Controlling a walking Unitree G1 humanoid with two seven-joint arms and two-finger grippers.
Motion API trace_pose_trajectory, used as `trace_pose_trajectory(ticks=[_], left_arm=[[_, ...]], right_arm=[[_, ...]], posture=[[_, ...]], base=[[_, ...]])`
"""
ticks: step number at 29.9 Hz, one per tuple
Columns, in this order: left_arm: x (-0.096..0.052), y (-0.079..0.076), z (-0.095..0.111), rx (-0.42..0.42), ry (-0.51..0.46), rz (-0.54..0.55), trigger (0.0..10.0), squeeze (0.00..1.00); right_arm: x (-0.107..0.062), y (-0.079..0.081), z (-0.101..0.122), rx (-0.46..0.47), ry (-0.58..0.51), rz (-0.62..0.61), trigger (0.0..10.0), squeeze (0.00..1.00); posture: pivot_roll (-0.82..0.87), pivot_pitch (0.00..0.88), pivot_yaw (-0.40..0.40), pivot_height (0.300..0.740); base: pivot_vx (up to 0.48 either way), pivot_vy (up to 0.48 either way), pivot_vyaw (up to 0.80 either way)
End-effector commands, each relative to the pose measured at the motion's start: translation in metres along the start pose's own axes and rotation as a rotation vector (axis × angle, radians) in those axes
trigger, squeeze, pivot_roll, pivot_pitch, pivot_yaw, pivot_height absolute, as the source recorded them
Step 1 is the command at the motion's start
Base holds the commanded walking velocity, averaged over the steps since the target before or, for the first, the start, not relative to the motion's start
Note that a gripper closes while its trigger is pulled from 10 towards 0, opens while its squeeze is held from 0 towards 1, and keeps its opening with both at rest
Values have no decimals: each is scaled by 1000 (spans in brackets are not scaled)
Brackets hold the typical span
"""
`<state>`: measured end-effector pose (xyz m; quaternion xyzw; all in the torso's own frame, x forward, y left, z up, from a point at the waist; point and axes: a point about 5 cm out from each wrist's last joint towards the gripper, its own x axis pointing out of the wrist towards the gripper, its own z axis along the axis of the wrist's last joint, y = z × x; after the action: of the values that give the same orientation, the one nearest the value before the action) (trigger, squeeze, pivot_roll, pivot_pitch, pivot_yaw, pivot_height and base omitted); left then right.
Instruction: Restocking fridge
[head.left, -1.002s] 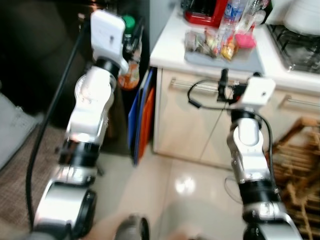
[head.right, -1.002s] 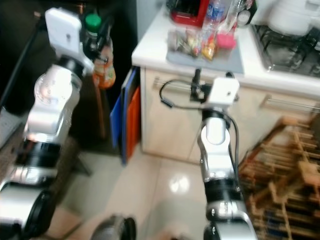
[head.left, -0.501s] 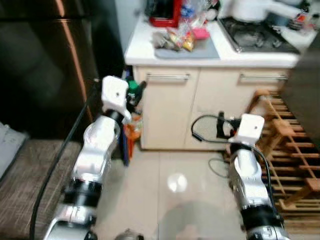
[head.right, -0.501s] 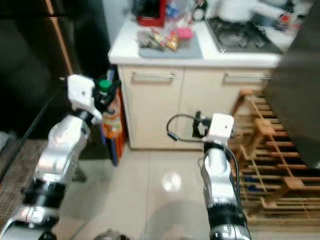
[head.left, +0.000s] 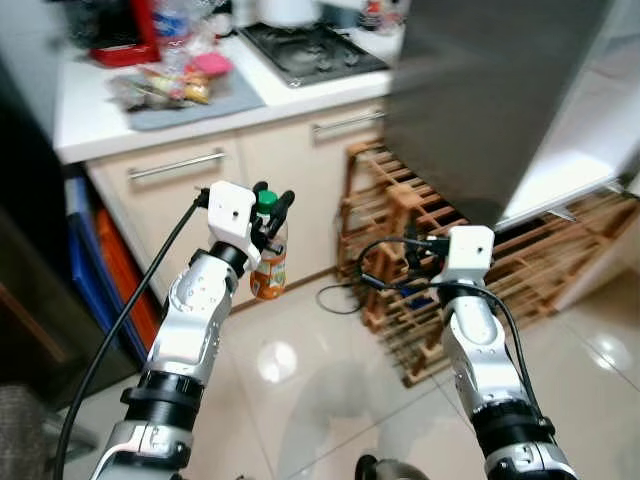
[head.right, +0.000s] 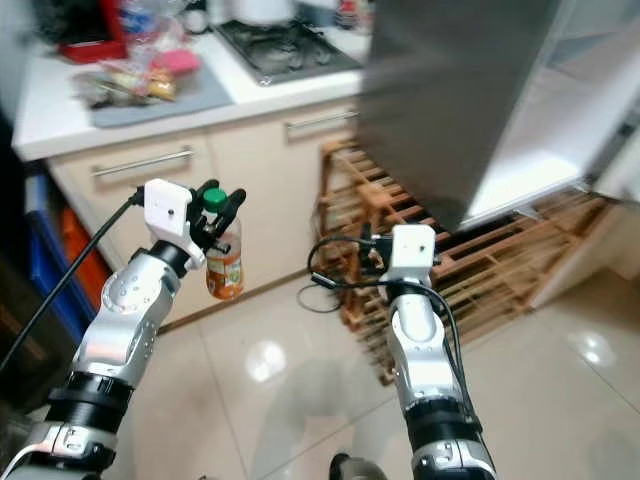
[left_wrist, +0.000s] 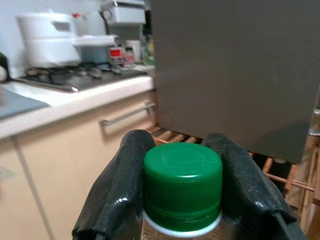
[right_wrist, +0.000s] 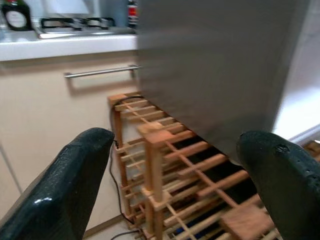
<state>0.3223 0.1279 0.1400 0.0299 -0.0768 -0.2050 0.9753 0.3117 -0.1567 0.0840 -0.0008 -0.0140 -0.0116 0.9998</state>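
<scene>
My left gripper (head.left: 271, 203) is shut on the neck of a bottle (head.left: 268, 270) with a green cap (left_wrist: 182, 186) and an orange label, which hangs upright in front of the kitchen cabinets. The black fingers (left_wrist: 125, 185) press the cap from both sides. My right gripper (right_wrist: 175, 165) is open and holds nothing, out in front of a wooden rack (right_wrist: 160, 165). The grey side wall of an open fridge stands ahead on the right, with the fridge's bright white inside (head.left: 590, 120) beyond it.
A cream cabinet (head.left: 190, 190) under a white counter (head.left: 100, 110) carries snack packets on a grey tray (head.left: 170, 90), a red appliance and a gas hob (head.left: 310, 50). The wooden rack (head.left: 470, 270) stands on the glossy tile floor (head.left: 300, 390). Blue and orange boards (head.left: 95, 250) lean at the left.
The camera has swung to the right: the counter has slid to the upper left, and the fridge and wooden rack have come more fully into view. The bottle stays in my left gripper.
</scene>
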Motion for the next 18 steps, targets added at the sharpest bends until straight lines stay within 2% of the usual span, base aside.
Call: trace_pose_trajectory(ticks=[1,4,10,18], left_arm=[[1,-10,2,-2,-18,-25,10000,0],[3,-18,2,-29,-26,-39,10000,0],[1,-12,-7,-55,8,13,10000,0],[10,-22,-3,-72,-29,20,10000,0]], right_arm=[[-2,-7,-1,1,5,-14,10000,0],[-4,-10,-5,-18,16,3,10000,0],[4,-16,4,-44,-11,-3,10000,0],[6,-33,10,-82,-20,-12,10000,0]], posture=[[-6,0,9,740],[10,0,-14,740],[-18,0,-25,740],[-37,0,-54,740]], base=[[0,-480,-763],[0,0,-758],[0,0,-755],[0,0,-750]])
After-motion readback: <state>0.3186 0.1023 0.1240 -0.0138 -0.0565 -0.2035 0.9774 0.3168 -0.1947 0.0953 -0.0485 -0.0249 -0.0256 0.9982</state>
